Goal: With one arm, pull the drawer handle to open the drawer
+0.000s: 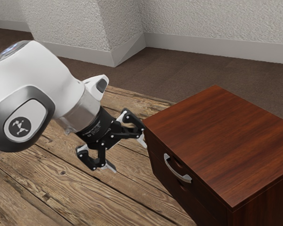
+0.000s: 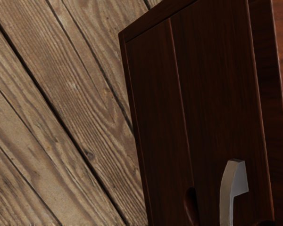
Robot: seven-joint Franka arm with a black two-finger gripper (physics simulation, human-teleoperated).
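Note:
A dark red-brown wooden cabinet (image 1: 221, 141) stands on the plank floor at the exterior view's right. Its top drawer front (image 1: 167, 165) carries a curved silver handle (image 1: 176, 170) and sits flush with the cabinet. My black gripper (image 1: 125, 153) hovers to the left of the drawer front, a short way from the handle, open with nothing between its fingers. One fingertip (image 1: 141, 140) is near the cabinet's upper front corner. In the wrist view the drawer front (image 2: 198, 117) and one end of the silver handle (image 2: 232, 188) lie ahead of the hand.
Worn wooden planks (image 1: 61, 188) make up the surface under the arm and the cabinet. Brown carpet (image 1: 188, 70) and white textured walls with a baseboard lie behind. The white arm's large joint (image 1: 28, 103) takes up the exterior view's left.

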